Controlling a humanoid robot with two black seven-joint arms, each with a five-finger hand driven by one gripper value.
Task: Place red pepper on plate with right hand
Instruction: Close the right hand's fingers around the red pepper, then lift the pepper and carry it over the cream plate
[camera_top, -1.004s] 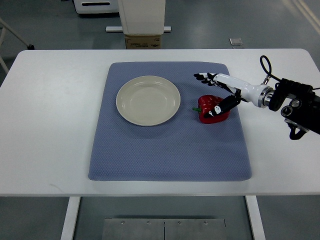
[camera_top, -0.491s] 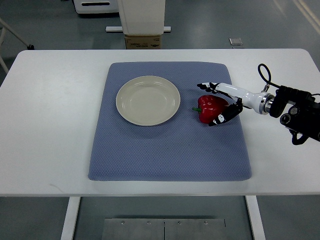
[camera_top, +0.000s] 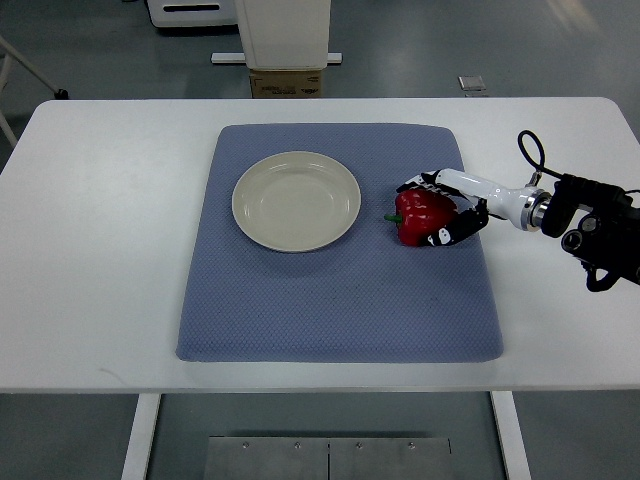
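Note:
A red pepper (camera_top: 411, 220) with a green stem lies on the blue mat (camera_top: 330, 290), just right of the cream plate (camera_top: 296, 200). My right hand (camera_top: 420, 211) reaches in from the right edge and wraps the pepper. Its fingers (camera_top: 413, 186) curl over the pepper's far side and the thumb (camera_top: 440, 237) presses the near side. The pepper still rests on the mat. The plate holds nothing. No left arm shows.
The mat lies on a white table (camera_top: 100, 250). The black forearm and cable (camera_top: 595, 225) hang over the table's right side. Beyond the far edge stand a cardboard box (camera_top: 286, 82) and a white machine base.
The right hand has moved down and in towards the pepper, and its fingers have gone from spread above it to closed around it. The pepper has stayed put.

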